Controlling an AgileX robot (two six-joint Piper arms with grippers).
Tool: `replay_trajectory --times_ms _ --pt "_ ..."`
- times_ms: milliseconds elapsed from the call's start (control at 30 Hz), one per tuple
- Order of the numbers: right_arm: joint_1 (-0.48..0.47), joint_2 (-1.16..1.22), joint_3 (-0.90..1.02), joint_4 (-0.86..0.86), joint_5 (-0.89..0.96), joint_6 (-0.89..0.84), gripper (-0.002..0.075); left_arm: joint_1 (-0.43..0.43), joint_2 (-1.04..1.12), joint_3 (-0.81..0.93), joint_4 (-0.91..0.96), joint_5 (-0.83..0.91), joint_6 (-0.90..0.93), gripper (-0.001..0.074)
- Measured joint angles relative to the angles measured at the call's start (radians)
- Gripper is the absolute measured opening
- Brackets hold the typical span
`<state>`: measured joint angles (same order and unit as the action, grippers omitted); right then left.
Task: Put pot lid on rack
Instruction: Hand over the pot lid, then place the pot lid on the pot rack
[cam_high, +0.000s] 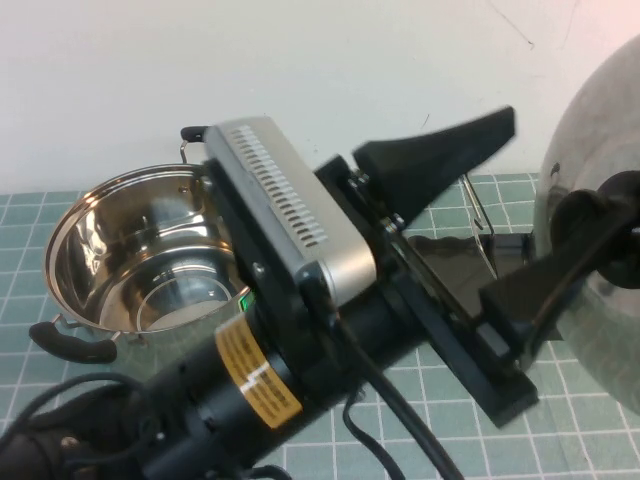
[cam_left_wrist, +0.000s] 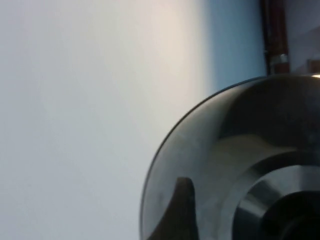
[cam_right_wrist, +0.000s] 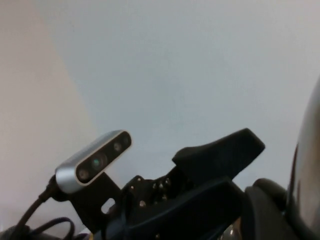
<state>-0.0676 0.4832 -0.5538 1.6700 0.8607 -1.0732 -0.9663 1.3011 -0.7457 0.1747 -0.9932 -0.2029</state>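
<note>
The pot lid (cam_high: 600, 130) is up in the air at the far right, shiny and tilted, with its black knob (cam_high: 580, 212) facing my left gripper. My left gripper (cam_high: 570, 152) is open, its fingers spread wide. The lower finger (cam_high: 560, 265) reaches the knob and the upper finger (cam_high: 450, 150) is well clear of it. The left wrist view shows the lid (cam_left_wrist: 210, 150), the knob (cam_left_wrist: 300, 220) and one finger (cam_left_wrist: 182, 210) apart from it. The rack (cam_high: 470, 255) stands behind the left arm, mostly hidden. My right gripper is out of the high view, close beside the lid (cam_right_wrist: 310, 165).
The steel pot (cam_high: 130, 250) with two black handles stands open at the left on the green grid mat (cam_high: 590, 450). The left arm and its silver wrist camera (cam_high: 290, 200) fill the middle. A wire loop (cam_high: 477, 205) of the rack sticks up. A white wall is behind.
</note>
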Motion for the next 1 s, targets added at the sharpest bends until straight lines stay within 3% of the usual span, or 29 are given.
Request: replay_trajectory --times_ms 167,233,300,433,500,600,800,1000 --pt "0.0 0.0 0.0 0.0 -0.053 -0.026 0.0117 0.0 -0.056 0.0 -0.16 0.127 0.24 0.0601" --pt "0.0 0.008 0.0 0.0 -0.083 -0.064 0.0117 0.0 -0.087 0.0 -0.283 0.189 0.336 0.0564" --pt "0.0 0.032 -0.003 0.002 -0.102 -0.119 0.0116 0.0 -0.126 0.0 -0.444 0.248 0.428 0.0461" --pt "0.0 0.148 -0.045 0.002 -0.128 -0.222 0.0116 0.0 -0.216 0.0 -0.779 0.356 0.686 0.0141" --pt "0.0 0.241 -0.083 0.002 -0.128 -0.261 0.0116 0.0 -0.26 0.0 -0.975 0.411 0.877 0.0062" --pt "0.0 0.398 -0.16 0.004 -0.084 -0.337 0.0116 0.0 -0.313 0.0 -1.261 0.455 1.14 0.0019" --pt "0.036 0.729 -0.326 0.004 -0.056 -0.379 0.0116 0.0 -0.382 0.0 -1.759 0.448 1.474 0.0002" --pt "0.127 0.939 -0.404 0.007 -0.158 -0.466 0.0116 0.0 -0.398 0.0 -1.934 0.439 1.67 0.0001"
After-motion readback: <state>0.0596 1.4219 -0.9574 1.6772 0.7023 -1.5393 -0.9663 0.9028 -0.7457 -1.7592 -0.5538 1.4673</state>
